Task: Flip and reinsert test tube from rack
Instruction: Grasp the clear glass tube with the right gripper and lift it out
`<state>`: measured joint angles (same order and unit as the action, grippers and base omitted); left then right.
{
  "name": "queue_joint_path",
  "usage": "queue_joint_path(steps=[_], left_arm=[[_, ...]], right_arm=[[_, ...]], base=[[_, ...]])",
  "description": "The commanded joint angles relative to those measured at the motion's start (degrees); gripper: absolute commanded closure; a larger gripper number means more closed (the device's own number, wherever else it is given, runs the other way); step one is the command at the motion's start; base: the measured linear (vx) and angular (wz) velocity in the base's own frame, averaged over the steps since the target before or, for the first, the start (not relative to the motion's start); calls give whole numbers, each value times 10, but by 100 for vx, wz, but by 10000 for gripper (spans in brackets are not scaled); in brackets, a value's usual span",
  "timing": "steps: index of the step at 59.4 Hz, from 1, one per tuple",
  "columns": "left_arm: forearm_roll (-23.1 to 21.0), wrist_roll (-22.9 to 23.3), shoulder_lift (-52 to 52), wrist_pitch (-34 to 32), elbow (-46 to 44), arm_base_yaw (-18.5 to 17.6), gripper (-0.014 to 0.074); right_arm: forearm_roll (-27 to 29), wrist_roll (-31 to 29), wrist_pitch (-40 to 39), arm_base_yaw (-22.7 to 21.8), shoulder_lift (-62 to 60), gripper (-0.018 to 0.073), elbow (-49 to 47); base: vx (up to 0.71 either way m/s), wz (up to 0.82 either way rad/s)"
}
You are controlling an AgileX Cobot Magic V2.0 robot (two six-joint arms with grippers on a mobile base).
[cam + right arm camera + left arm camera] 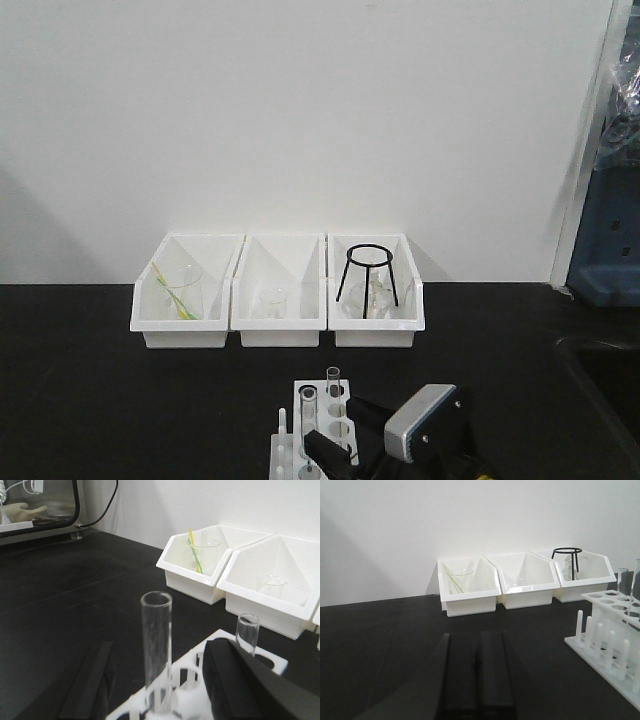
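Right pincer [159, 650] up close, open, straddling the test tube [156, 630], which stands upright in the rack [272, 663], rim up. Left pincer [477, 640] closed, empty, over the bench [380, 645].

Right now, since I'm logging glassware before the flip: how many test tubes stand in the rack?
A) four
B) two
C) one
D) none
B: the nearer test tube and the farther test tube both stand upright in the rack, and its other visible holes hold nothing.
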<state>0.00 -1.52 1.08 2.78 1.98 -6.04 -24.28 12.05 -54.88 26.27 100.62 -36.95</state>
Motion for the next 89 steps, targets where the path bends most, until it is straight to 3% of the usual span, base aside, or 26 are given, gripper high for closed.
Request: queue_joint_path(steps=[1,25,31,46,59,67,79,85,89], left_arm=[[0,1,4,-47,-3,0,602],[0,1,4,-47,-3,0,602],[0,1,4,-47,-3,0,602],[0,1,4,-47,-3,0,602],[0,1,4,-47,-3,0,602],[0,1,4,-47,-3,0,602],[0,1,4,-47,-3,0,602],[0,1,4,-47,-3,0,602],[0,1,4,-47,-3,0,602]], right_arm=[[0,11,-57,1,7,120,-48],[-44,48,-67,1,81,139,-121],[-44,48,-66,1,82,220,-121],[-43,48,-76,1,82,577,-121],[-44,79,-70,1,32,573,-126],[-47,118,15,1,-44,573,-168],[-56,138,235,1,-141,573,-292],[-138,95,337,0,-165,573,-342],[-260,1,411,0,-175,573,-366]], base=[[0,0],[0,0],[0,0],[0,0],[0,0],[0,0],[0,0],[0,0],[0,0]])
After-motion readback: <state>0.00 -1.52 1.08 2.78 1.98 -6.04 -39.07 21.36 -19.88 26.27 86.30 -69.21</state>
